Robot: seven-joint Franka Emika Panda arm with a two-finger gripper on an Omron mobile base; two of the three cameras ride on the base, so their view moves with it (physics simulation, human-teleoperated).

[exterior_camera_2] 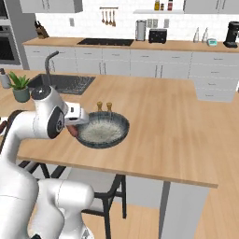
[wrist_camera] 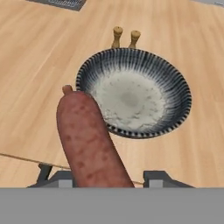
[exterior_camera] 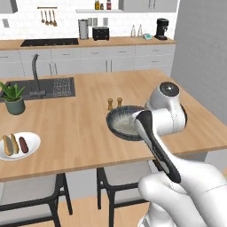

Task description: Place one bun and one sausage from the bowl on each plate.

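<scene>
While the jaws point(wrist_camera: 103, 181) grip a sausage point(wrist_camera: 87, 140) whose long axis runs straight out from them, just left of the emptied bowl point(wrist_camera: 175, 83), the white plate point(exterior_camera: 33, 144) lies well off leftward on the desk point(exterior_camera: 84, 119).

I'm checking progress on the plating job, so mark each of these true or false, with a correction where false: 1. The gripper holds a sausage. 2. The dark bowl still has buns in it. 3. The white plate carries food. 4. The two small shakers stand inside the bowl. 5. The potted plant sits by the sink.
1. True: the gripper is shut on the sausage.
2. False: the dark bowl holds no food; its pale inside is bare.
3. True: the white plate at the counter's edge carries elongated pieces of food.
4. False: the shakers stand on the counter just behind the bowl.
5. True: the potted plant stands beside the sink.
</scene>
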